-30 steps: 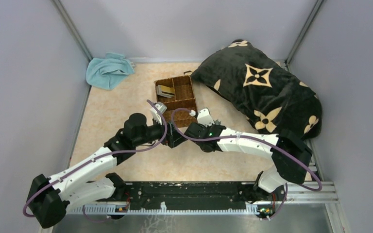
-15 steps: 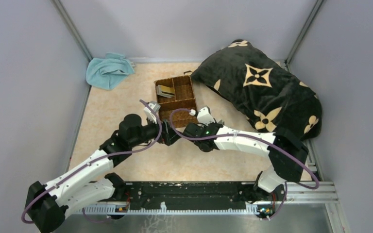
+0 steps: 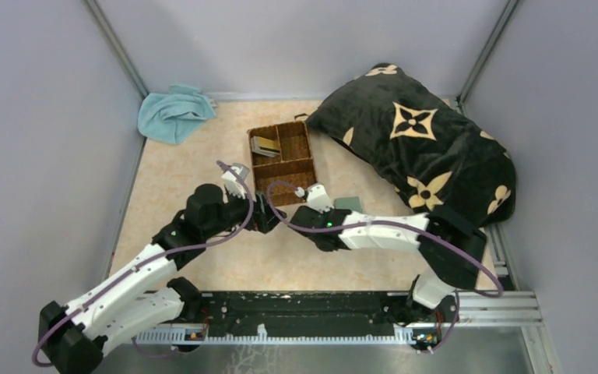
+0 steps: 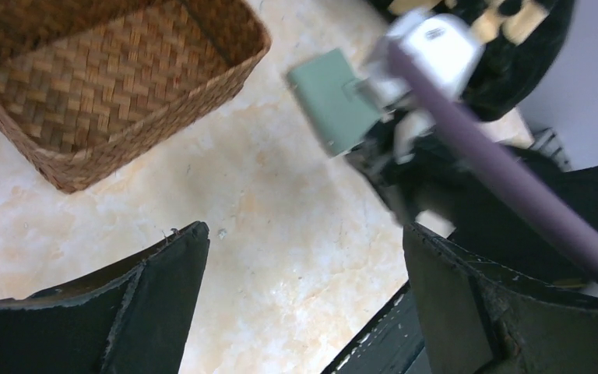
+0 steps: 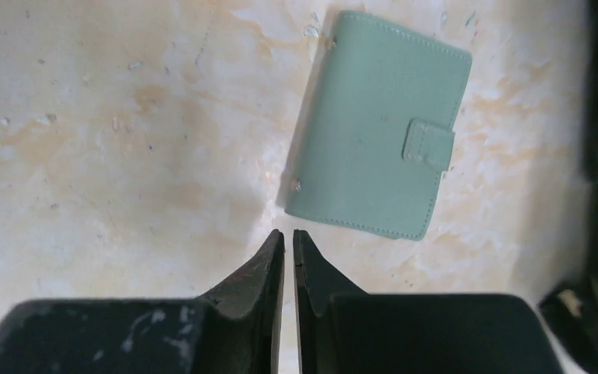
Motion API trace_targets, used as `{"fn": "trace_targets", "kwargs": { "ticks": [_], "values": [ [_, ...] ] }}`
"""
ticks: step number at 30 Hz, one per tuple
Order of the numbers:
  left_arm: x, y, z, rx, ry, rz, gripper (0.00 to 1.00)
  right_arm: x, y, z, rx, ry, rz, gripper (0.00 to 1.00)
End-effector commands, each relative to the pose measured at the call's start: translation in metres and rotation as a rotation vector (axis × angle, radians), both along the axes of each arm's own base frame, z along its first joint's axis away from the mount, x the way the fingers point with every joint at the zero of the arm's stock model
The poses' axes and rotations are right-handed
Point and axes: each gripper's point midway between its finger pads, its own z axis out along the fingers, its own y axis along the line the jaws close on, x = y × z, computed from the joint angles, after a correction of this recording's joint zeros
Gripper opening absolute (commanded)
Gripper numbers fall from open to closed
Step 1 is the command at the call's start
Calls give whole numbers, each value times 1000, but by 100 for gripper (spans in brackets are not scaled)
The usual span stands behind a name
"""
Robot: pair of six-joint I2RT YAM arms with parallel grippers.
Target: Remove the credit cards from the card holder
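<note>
The card holder (image 5: 378, 156), a grey-green wallet with its snap tab closed, lies flat on the table (image 3: 202, 156), just right of the basket's near corner (image 3: 348, 203). My right gripper (image 5: 287, 234) is shut on nothing, its tips a little short of the wallet's near edge; in the top view it hangs beside the wallet (image 3: 305, 214). My left gripper (image 4: 304, 234) is wide open over bare table, with the card holder (image 4: 331, 105) ahead of it, and sits left of the right one (image 3: 269, 220). The credit cards (image 3: 265, 146) lie in the basket's back left compartment.
The brown wicker basket (image 3: 282, 162) stands mid-table, its near compartment (image 4: 124, 78) just ahead of my left fingers. A black pillow with tan flowers (image 3: 416, 140) fills the back right. A light-blue towel (image 3: 173, 113) lies in the back left corner.
Both arms have shifted a little, the left arm towards the left. The card holder, hidden under the grippers before, now lies partly uncovered on the table.
</note>
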Motion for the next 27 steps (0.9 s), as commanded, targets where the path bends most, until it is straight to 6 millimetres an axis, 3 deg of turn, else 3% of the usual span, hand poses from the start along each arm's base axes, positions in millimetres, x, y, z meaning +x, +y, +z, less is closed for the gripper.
{"fn": "trace_targets", "kwargs": {
  "ticks": [1,2,3,4,7,10,12,17,20,27],
  "values": [
    [7,-4,-27,120,99,-8,100,-1,19,29,415,26,33,12],
    [11,-3,-35,145,127,11,100,3,11,36,464,3,22,35],
    [13,-3,-43,175,155,17,100,5,6,42,492,-10,36,89],
    [13,-2,-51,207,190,17,100,9,-2,50,510,-28,28,98],
    [14,0,-60,247,266,63,100,20,-36,67,464,-125,-55,99],
    [16,3,-57,241,241,74,100,23,-56,78,450,-202,-121,99],
    [18,7,-53,243,225,96,100,24,-52,79,516,-194,-99,97],
    [18,15,-41,231,185,126,100,28,-52,49,732,-76,-108,92],
    [20,22,-36,217,175,175,100,31,-53,41,783,-70,-107,90],
    [8,7,-15,72,117,89,100,29,-44,12,825,4,-114,87]
  ]
}}
